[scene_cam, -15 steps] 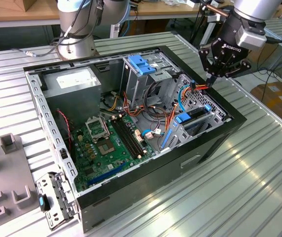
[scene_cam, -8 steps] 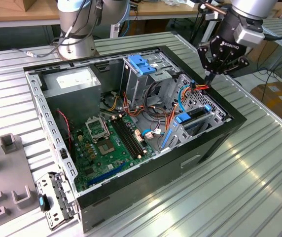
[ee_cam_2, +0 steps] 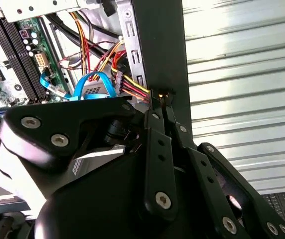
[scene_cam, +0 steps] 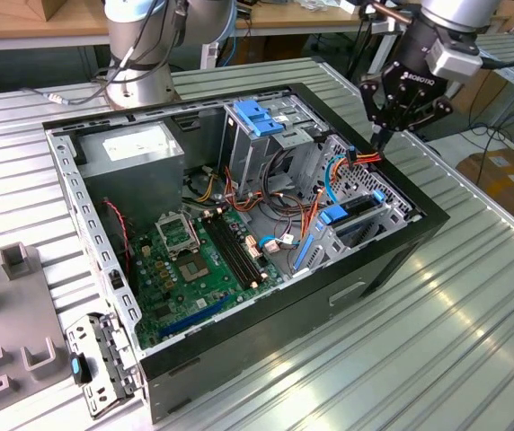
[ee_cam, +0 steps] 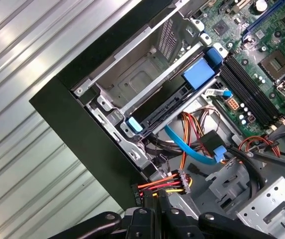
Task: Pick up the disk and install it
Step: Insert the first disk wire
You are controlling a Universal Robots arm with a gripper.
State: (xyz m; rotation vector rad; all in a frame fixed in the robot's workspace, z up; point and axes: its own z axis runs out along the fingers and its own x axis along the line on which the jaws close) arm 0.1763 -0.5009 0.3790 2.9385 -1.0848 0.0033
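- The gripper (scene_cam: 379, 138) had its fingers drawn narrow, pinching the power cable (ee_cam: 158, 184) of red, yellow and black wires at the case (scene_cam: 266, 350) wall.
- The disk (ee_cam: 165, 104) sat in the drive bay nearby, its blue tabs showing.

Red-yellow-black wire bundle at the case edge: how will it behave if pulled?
Probably floppy: the red-yellow-black wire bundle curves loosely where it meets the gripper. Likely light, since the strands are thin. It may spring back, because it is tethered inside the black computer case.
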